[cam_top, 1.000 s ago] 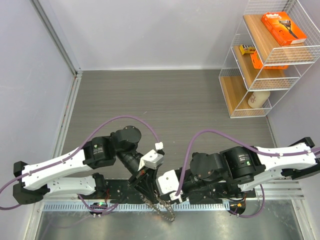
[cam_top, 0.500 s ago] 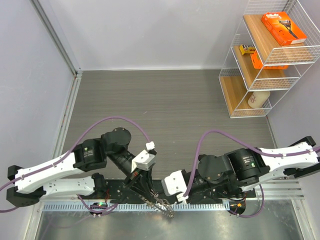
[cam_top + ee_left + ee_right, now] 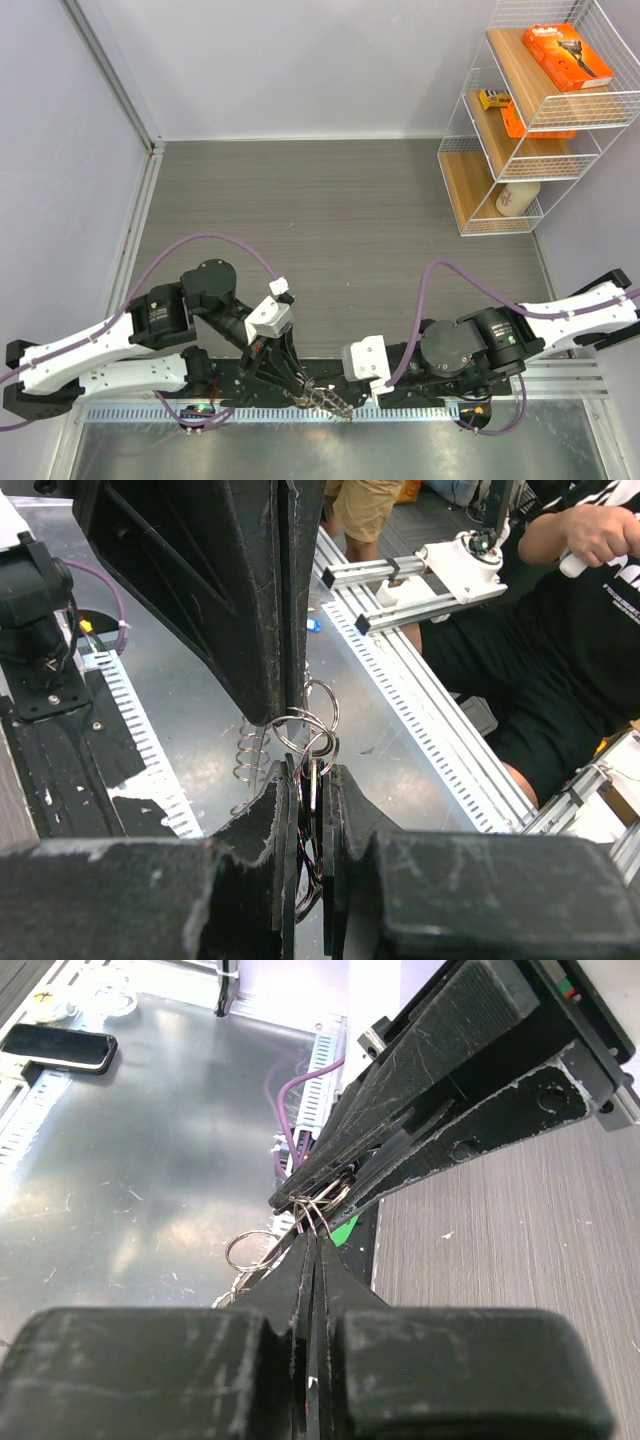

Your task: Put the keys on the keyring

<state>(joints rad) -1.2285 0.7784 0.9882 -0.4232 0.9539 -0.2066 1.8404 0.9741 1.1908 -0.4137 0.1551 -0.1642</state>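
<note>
My left arm (image 3: 90, 350) is reaching in from the left, folded low over the near edge of the grey tabletop (image 3: 340, 220). My left fingers (image 3: 298, 382) are squeezing almost fully together and are gripping the keyring (image 3: 312, 720). Its thin silver loops are sticking out just past my tips, and dark blades are sitting wedged in the narrow slot between them.

The keys (image 3: 332, 404) are hanging from that ring as a small silver bunch, just right of my left tips. They are hanging over the slotted rail (image 3: 130, 412) that is running along the front. A bright green tag (image 3: 345, 1230) is showing just beneath the loops.

My right fingers (image 3: 313, 1260) are pointing at the ring from the right, tip to tip with my left ones. They are pressing fully together, and their tips are touching the loops. I am not able to tell whether a wire is pinched between them. My right arm (image 3: 580, 310) is lying along the near edge on the right side.

At the far right, a wire shelf (image 3: 462, 146) is hanging against the wall, well apart from the ring. It is carrying an orange box (image 3: 567, 55) on its top board and a pale bottle (image 3: 515, 198) on its lowest one.
</note>
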